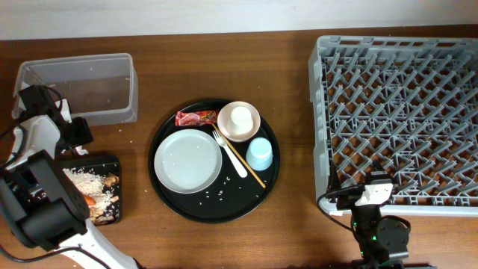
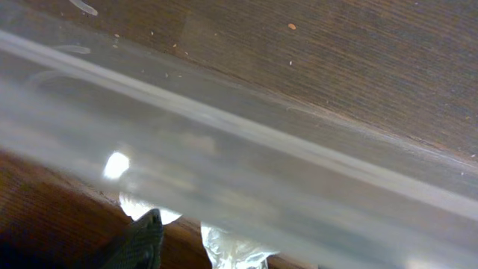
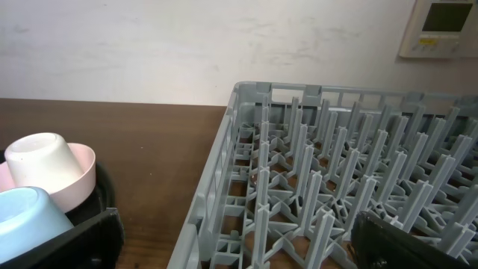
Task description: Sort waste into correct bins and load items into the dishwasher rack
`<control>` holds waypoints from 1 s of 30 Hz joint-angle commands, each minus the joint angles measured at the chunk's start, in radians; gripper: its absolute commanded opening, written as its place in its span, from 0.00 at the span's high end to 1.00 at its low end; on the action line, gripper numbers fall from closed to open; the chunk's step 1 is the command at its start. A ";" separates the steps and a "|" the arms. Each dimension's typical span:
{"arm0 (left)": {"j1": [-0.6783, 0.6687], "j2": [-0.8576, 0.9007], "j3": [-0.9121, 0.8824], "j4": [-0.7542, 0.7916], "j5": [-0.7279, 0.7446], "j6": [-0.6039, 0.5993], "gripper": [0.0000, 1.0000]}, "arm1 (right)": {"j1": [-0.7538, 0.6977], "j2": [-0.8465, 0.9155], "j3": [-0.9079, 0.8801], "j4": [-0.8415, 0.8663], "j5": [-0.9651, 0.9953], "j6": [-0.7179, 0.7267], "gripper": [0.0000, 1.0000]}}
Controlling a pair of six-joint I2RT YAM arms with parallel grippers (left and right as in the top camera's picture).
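Observation:
The clear tub (image 1: 75, 86) stands at the far left. The shallow black tray (image 1: 112, 161) in front of it holds rice with scraps (image 1: 86, 181) and a bit of orange carrot (image 1: 90, 199). My left gripper (image 1: 69, 119) is at the tub's front wall (image 2: 246, 149). In the left wrist view it looks open, with one finger showing and a crumpled white tissue (image 2: 231, 250) next to it. The round black tray (image 1: 213, 209) carries the grey plate (image 1: 187, 160), the pink bowl (image 1: 239, 122) with the white cup (image 3: 37, 161) in it, the blue cup (image 1: 259, 154), fork (image 1: 228, 153), chopsticks (image 1: 246, 164) and red wrapper (image 1: 196, 117). My right gripper (image 3: 235, 246) is open and empty at the grey rack's (image 1: 396, 112) front left corner.
Loose rice grains (image 1: 216, 196) lie on the table near the clear tub. The rack (image 3: 314, 187) has tall pegs. A wall with a white control panel (image 3: 441, 26) is behind the table. Bare wood lies between the round tray and the rack.

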 commanded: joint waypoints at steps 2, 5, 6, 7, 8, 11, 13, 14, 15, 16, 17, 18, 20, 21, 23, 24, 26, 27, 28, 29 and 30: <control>0.002 0.018 0.006 0.003 0.017 0.009 0.51 | -0.007 -0.007 -0.005 -0.007 -0.002 -0.006 0.01; 0.002 0.018 0.006 0.001 0.012 0.009 0.67 | -0.007 -0.007 -0.005 -0.007 -0.002 -0.006 0.01; 0.002 0.018 0.006 0.001 0.009 0.009 0.73 | -0.007 -0.007 -0.005 -0.007 -0.002 -0.006 0.01; 0.002 0.018 0.007 0.001 0.009 0.009 0.79 | -0.007 -0.007 -0.005 -0.007 -0.002 -0.006 0.01; 0.002 0.018 0.007 -0.002 0.010 0.008 0.87 | -0.007 -0.007 -0.005 -0.008 -0.002 -0.006 0.01; 0.002 0.016 0.008 -0.025 0.009 0.000 0.99 | -0.007 -0.007 -0.005 -0.007 -0.002 -0.006 0.01; 0.002 0.007 0.009 -0.040 0.003 -0.015 0.99 | -0.007 -0.007 -0.005 -0.007 -0.002 -0.006 0.01; 0.002 -0.002 0.010 -0.048 0.002 -0.023 0.99 | -0.007 -0.007 -0.005 -0.007 -0.002 -0.006 0.01; 0.002 -0.018 0.011 -0.059 0.000 -0.038 0.99 | -0.007 -0.007 -0.005 -0.007 -0.002 -0.007 0.01; 0.002 -0.033 0.013 -0.064 -0.002 -0.050 0.99 | -0.007 -0.007 -0.005 -0.007 -0.002 -0.006 0.01; 0.002 -0.050 0.014 -0.070 -0.002 -0.058 0.99 | -0.007 -0.007 -0.005 -0.008 -0.002 -0.006 0.01; 0.002 -0.073 0.014 -0.074 -0.002 -0.068 0.99 | -0.007 -0.007 -0.005 -0.007 -0.002 -0.006 0.01; 0.002 -0.118 0.014 -0.081 -0.002 -0.078 0.99 | -0.007 -0.007 -0.005 -0.007 -0.002 -0.006 0.01; 0.002 -0.163 0.014 -0.087 -0.002 -0.079 0.99 | -0.007 -0.007 -0.005 -0.007 -0.002 -0.006 0.01; 0.002 -0.214 0.014 -0.089 -0.002 -0.079 0.99 | -0.007 -0.007 -0.005 -0.007 -0.002 -0.006 0.01; 0.002 -0.238 0.014 -0.089 -0.003 -0.082 0.99 | -0.007 -0.007 -0.005 -0.007 -0.002 -0.006 0.01; 0.002 -0.296 0.014 -0.088 -0.045 -0.129 0.99 | -0.007 -0.007 -0.005 -0.008 -0.002 -0.006 0.01; 0.002 -0.311 0.014 -0.088 -0.048 -0.129 0.99 | -0.007 -0.007 -0.005 -0.007 -0.002 -0.006 0.01; 0.002 -0.333 0.014 -0.085 -0.047 -0.129 0.99 | -0.007 -0.007 -0.005 -0.007 -0.002 -0.006 0.01; 0.002 -0.357 0.014 -0.079 -0.047 -0.129 0.99 | -0.007 -0.007 -0.005 -0.007 -0.002 -0.006 0.01; 0.002 -0.381 0.014 -0.068 -0.043 -0.138 0.99 | -0.007 -0.007 -0.005 -0.007 -0.002 -0.006 0.01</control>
